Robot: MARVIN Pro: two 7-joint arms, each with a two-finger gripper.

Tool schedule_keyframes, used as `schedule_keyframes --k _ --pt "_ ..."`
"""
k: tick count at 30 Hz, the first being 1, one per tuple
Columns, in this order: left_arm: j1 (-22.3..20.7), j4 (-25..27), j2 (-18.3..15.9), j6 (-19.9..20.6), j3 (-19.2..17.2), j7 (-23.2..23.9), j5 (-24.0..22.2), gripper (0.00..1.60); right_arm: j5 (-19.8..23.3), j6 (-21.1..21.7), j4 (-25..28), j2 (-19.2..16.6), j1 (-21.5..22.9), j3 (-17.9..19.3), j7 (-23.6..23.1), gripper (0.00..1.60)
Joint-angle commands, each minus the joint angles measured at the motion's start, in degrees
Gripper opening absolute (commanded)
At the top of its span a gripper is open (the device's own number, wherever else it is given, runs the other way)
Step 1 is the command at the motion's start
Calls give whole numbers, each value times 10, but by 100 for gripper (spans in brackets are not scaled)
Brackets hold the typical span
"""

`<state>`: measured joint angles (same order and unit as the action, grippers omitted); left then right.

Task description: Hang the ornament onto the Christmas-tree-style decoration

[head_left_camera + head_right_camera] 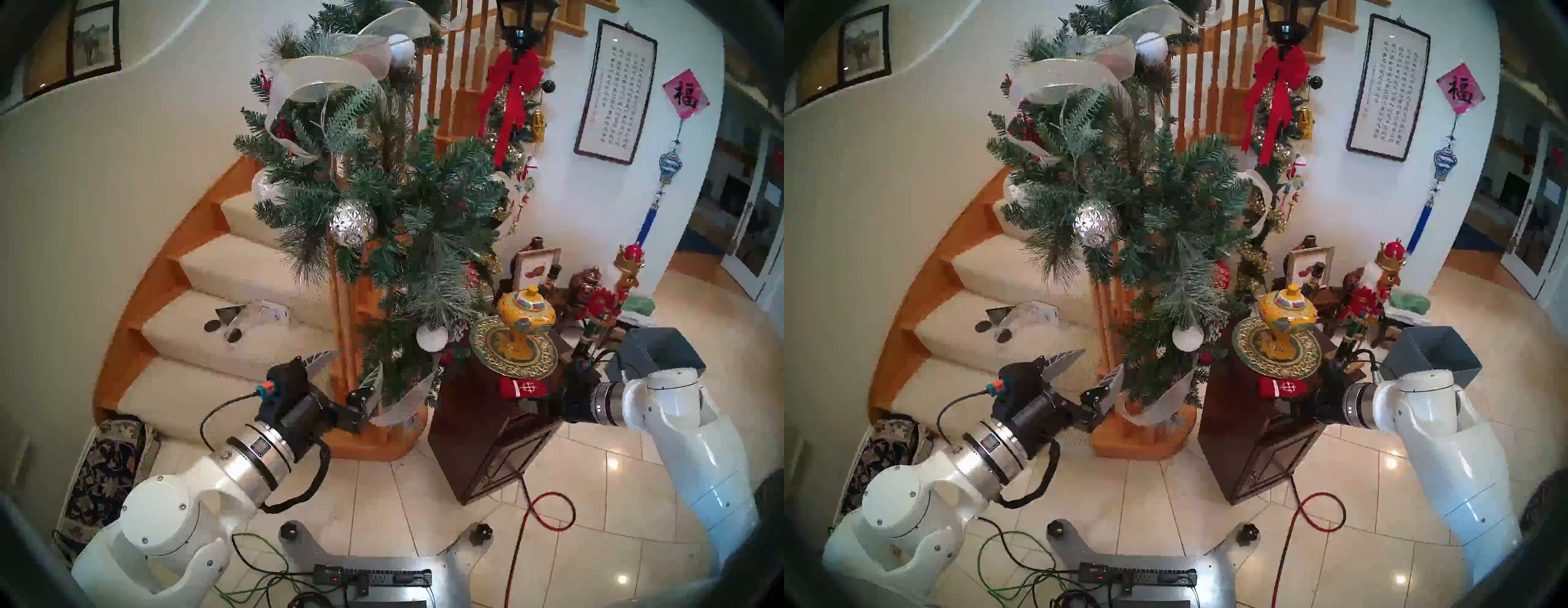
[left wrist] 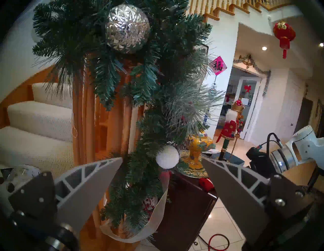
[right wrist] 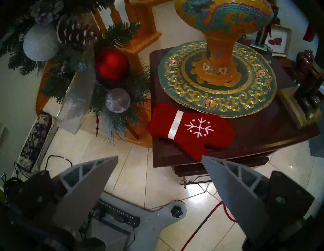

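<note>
Beside the carpeted stairs (image 1: pixel 237 335) stood a dark wooden stand (image 3: pixel 245 140), and the mitten (image 3: pixel 191 130) lay flat at its near edge, touching a green-and-gold plate (image 3: pixel 175 87). The right gripper (image 3: pixel 159 158) hovered just short of it, jaws spread wide and empty. The left gripper (image 2: pixel 162 160) waited equally wide by the lower garland (image 1: pixel 424 220). The mitten looked light, soft and floppy; a pinch across the cuff, near the white band, would probably suit, though no hanging loop was visible.

Soft indoor light, glare on floor tiles (image 1: pixel 611 463), dark fisheye rims.
</note>
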<state>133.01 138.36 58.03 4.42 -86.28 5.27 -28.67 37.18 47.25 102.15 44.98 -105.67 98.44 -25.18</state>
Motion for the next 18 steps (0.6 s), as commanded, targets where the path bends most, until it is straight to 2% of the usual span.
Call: schedule_keyframes --k 1,9,18 --pt "0 5 1 -2 0 -1 0 160 0 -9 1 -47 7 1 -49 160" --pt "0 5 1 -2 0 -1 1 160 -19 -6 -15 -69 32 -34 -78 160" --pt "0 5 1 -2 0 -1 0 160 -47 -17 -49 -58 80 -78 -63 160"
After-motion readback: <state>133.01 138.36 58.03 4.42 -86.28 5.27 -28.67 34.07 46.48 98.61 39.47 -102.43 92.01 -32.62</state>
